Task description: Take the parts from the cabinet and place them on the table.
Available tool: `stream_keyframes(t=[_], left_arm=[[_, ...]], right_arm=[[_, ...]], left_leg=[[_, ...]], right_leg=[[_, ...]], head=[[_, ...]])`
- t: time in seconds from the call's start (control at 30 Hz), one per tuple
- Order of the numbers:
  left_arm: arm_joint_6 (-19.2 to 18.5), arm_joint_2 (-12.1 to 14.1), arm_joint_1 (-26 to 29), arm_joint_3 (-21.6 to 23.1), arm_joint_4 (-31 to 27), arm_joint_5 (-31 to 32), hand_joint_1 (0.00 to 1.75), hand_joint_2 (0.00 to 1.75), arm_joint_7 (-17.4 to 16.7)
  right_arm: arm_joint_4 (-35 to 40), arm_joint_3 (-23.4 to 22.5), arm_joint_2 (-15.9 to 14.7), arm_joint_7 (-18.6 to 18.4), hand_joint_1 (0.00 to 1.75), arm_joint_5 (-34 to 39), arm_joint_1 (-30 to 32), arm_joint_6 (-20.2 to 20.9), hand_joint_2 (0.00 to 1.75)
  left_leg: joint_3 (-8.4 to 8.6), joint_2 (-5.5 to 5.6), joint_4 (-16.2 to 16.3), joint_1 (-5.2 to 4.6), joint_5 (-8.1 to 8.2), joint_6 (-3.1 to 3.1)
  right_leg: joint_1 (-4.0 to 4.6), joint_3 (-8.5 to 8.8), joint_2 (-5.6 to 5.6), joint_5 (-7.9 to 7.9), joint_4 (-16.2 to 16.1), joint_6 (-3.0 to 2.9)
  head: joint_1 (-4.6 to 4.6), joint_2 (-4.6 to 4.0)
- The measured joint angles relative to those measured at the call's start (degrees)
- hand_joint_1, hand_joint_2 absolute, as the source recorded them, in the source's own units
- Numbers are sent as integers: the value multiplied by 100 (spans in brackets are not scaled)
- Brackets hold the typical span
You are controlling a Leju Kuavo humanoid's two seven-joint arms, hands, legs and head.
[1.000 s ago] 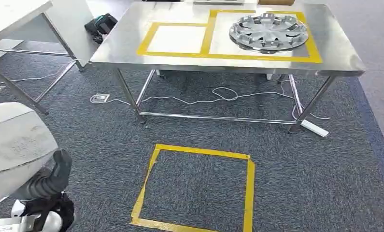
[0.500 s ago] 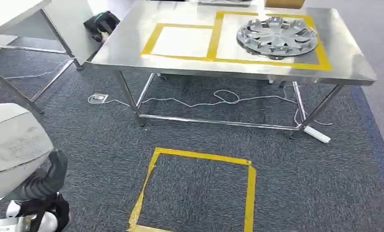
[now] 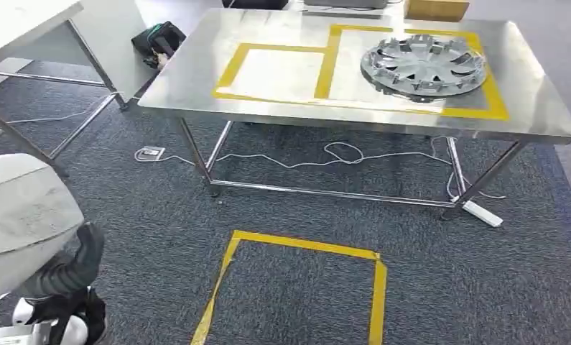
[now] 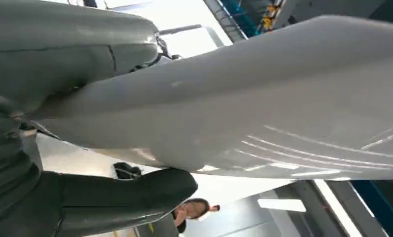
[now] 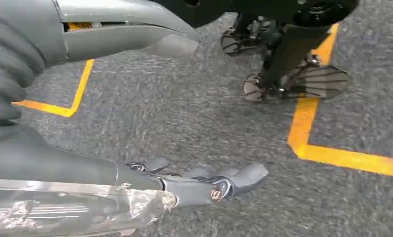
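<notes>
Grey panel (image 3: 20, 223) is gripped by the left hand (image 3: 74, 269); right hand (image 5: 204, 182) hangs half-curled, holding nothing. Misjudging the table's (image 3: 196, 86) near edge could drop it.

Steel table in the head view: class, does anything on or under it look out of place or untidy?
The silver hubcap overlaps the yellow tape of its square instead of lying inside it. Loose white cables trail on the carpet under the stainless steel table.
</notes>
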State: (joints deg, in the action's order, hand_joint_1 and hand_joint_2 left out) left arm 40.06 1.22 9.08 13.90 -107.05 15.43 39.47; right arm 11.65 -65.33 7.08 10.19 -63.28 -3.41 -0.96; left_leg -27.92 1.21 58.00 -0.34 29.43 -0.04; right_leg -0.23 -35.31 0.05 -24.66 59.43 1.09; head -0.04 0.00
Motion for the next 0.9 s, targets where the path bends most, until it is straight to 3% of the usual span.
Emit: stream_keyframes(t=[0.03, 0.07, 0.13, 0.17, 0.2, 0.23, 0.27, 0.33, 0.37, 0.4, 0.43, 0.47, 0.53, 0.57, 0.6, 0.67, 0.7, 0.73, 0.77, 0.8, 0.87, 0.9], left_arm=[[0, 13, 3, 0, 2, -2, 175, 175, 0], [0, 15, -11, 2, 0, -9, 175, 175, 0], [0, 15, -26, 4, 0, -24, 175, 175, 0], [0, 15, -18, 4, 2, -33, 175, 175, -2], [0, 17, -16, 4, 2, -35, 175, 175, -2], [0, 17, -16, 4, 2, -35, 175, 175, 0], [0, 17, -14, 4, 2, -35, 175, 175, -2], [0, 17, -14, 4, 2, -33, 175, 175, -2], [0, 17, -16, 4, 2, -31, 175, 175, 0], [0, 15, -25, 9, 2, -33, 175, 175, 0], [0, 13, -5, 9, 2, -31, 175, 175, 0], [0, 13, 5, 9, 2, -24, 175, 175, 0], [0, 15, 8, -2, 2, -11, 175, 175, 0], [0, 13, 0, -2, 2, 0, 175, 175, -2], [0, 13, -2, -4, 2, 2, 175, 175, -2], [0, 11, 5, -2, 2, 11, 175, 175, 0], [0, 11, 11, -2, 2, 9, 175, 175, 0], [0, 11, 13, -4, 2, 9, 175, 175, 0], [0, 13, 13, -4, 2, 9, 175, 175, 0], [0, 11, 7, -2, 2, 7, 175, 175, 0], [0, 7, -8, -2, 4, 11, 175, 175, 0], [0, 7, -6, -2, 9, 13, 175, 175, -2]], right_arm=[[0, 0, 11, 30, 0, -4, -4, 13, 175], [2, 0, 7, 63, 0, -9, -7, 13, 175], [2, 0, 7, 109, 0, -13, -39, 11, 175], [2, 0, 7, 133, 0, -15, -41, 11, 175], [2, 0, 7, 146, 0, -15, -35, 11, 175], [2, 0, 7, 157, 0, -13, -27, 11, 175], [0, 0, 7, 157, 0, -13, -21, 11, 175], [0, 0, 9, 157, 0, -13, -24, 11, 175], [0, 0, 7, 155, 0, -13, -28, 9, 175], [0, 0, 7, 140, 0, -11, -35, 6, 175], [0, 0, 7, 101, 0, -13, -37, -2, 175], [0, 0, 7, 72, 0, -13, -32, -2, 175], [0, 0, 7, 33, 0, -15, -33, -2, 175], [0, 0, 7, 26, 0, -15, -47, -2, 175], [0, 0, 11, 22, 0, -15, -58, -2, 175], [-2, 2, 17, 30, 0, -22, -35, 0, 175], [-2, 2, 17, 46, 0, -22, -17, -2, 175], [-2, 2, 17, 83, 0, -26, -7, -9, 175], [-2, 2, 17, 111, 0, -28, -5, -11, 175], [-2, 2, 17, 129, 0, -31, -8, -24, 175], [-2, 2, 17, 140, 0, -31, -4, -50, 175], [-4, 2, 17, 140, 0, -28, -11, -68, 175]], left_leg=[[-159, -55, 402, -12, -53, -48], [-354, -68, 728, -28, -35, -90], [-879, -73, 1371, 20, 270, -156], [-1108, -74, 1582, 41, 461, -172], [-1242, -74, 1629, 54, 534, -182], [-1279, -74, 1509, 65, 400, -188], [-1212, -74, 1221, 78, 121, -190], [-914, -86, 375, 98, -563, -209], [-857, -122, 88, 103, -677, -214], [-844, -131, 49, 84, -395, -132], [-826, -125, 39, 75, -499, -94], [-829, -108, 24, 86, -495, -42], [-690, -91, 21, 102, -496, 40], [-640, -93, 19, 100, -463, 76], [-614, -93, 19, 89, -430, 111], [-557, -88, 20, 55, -349, 153], [-507, -74, 20, 42, -305, 164], [-440, -57, 20, 31, -258, 164], [-362, -50, 19, 24, -205, 164], [-273, -48, 20, 13, -163, 161], [-168, -46, 12, 8, -55, 138], [-129, -29, 31, -10, -17, 107]], right_leg=[[-40, 75, 1, -18, -35, -23], [-45, 140, 1, -51, -66, -51], [-47, 202, 4, -114, -82, -86], [-49, 232, 9, -159, -82, -87], [-53, 274, 10, -197, -82, -81], [-62, 333, 11, -244, -82, -68], [-75, 403, 11, -294, -82, -51], [-104, 532, 14, -392, -84, 14], [-92, 570, 16, -440, -69, 59], [-74, 546, 27, -490, -70, 112], [-75, 529, 7, -534, -117, 166], [-67, 653, 3, -498, -62, 224], [-84, 690, -6, -594, -105, 279], [-82, 575, -8, -614, 164, 286], [-78, 308, -7, -694, 614, 289], [-71, -272, -6, -1087, 1464, 280], [-59, -458, -4, -1205, 1650, 261], [-41, -535, -3, -1169, 1598, 246], [-22, -500, -2, -988, 1328, 220], [1, -376, -1, -683, 888, 170], [57, -163, 13, 90, 80, 51], [68, -168, 10, -114, 83, 51]], head=[[19, 0], [-54, 0], [-68, 0], [-70, 0], [-72, 0], [-70, 0], [-68, 0], [-70, 0], [-92, 0], [-120, 0], [-103, 0], [-118, 0], [-100, 0], [-83, 0], [-63, 0], [-55, 0], [-63, 0], [-59, 0], [-59, 0], [-59, 0], [-57, 0], [-70, 0]])
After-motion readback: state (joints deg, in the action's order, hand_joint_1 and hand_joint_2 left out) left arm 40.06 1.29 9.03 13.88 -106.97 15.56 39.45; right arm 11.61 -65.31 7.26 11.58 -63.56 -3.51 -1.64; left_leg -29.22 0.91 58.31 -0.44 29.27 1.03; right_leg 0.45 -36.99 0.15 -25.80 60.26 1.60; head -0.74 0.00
